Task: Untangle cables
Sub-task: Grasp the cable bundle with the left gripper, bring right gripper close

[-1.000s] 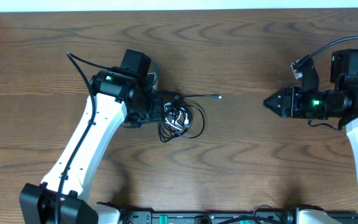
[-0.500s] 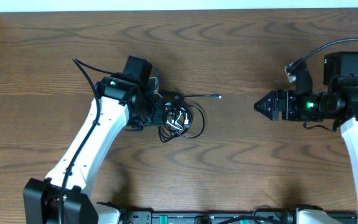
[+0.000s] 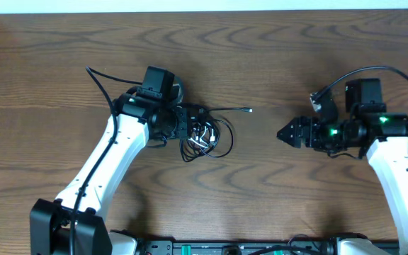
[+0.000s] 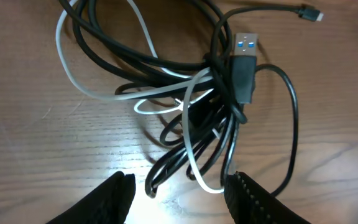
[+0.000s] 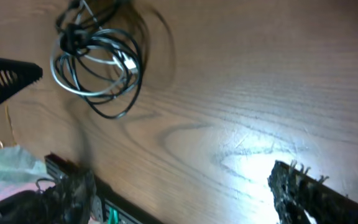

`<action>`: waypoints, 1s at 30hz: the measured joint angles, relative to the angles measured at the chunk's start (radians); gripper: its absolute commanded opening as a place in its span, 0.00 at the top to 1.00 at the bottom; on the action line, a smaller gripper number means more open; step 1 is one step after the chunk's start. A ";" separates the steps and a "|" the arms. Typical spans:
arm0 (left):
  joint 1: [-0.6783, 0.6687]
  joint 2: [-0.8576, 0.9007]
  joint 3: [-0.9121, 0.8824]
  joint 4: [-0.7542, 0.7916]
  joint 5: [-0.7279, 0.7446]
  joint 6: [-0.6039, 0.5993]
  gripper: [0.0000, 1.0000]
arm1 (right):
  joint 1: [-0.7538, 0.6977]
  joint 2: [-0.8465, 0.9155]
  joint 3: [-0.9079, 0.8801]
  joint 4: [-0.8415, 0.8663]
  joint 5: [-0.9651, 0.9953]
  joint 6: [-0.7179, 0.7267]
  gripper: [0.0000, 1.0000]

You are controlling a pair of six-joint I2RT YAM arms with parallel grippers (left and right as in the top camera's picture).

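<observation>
The cables (image 3: 207, 136) lie in one knotted bundle left of the table's middle: black loops wound with a white cord (image 4: 135, 93). A black USB plug (image 4: 246, 62) rests on top, and a thin black end (image 3: 248, 110) trails off to the right. My left gripper (image 3: 190, 129) hovers at the bundle's left edge. In the left wrist view it (image 4: 182, 198) stands open, with the lowest black and white loops lying between its fingertips (image 4: 114, 199), unclamped. My right gripper (image 3: 283, 133) points left toward the bundle (image 5: 98, 59), well apart from it, open (image 5: 185, 199) and empty.
The dark wooden table (image 3: 282, 57) stretches around the bundle. A white wall edge runs along the back. A black rail with electronics (image 3: 211, 248) borders the front edge. Both arm bases stand at the front corners.
The right arm has swung left toward the bundle and its jaws have opened wide. The left arm shifted slightly over the bundle's left edge; the cables lie as before.
</observation>
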 measured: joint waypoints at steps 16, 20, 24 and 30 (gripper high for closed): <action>-0.002 0.000 -0.142 0.116 0.001 0.000 0.55 | 0.111 0.000 -0.209 0.256 -0.002 0.174 0.16; -0.002 0.000 -0.161 0.170 0.004 0.001 0.68 | 0.141 0.000 -0.223 0.275 -0.001 0.195 0.19; -0.002 0.000 -0.182 0.194 0.009 0.003 0.87 | 0.171 0.000 -0.224 0.290 0.000 0.207 0.28; -0.002 0.000 -0.187 0.199 0.045 0.048 0.92 | 0.184 0.000 -0.224 0.327 -0.004 0.222 0.56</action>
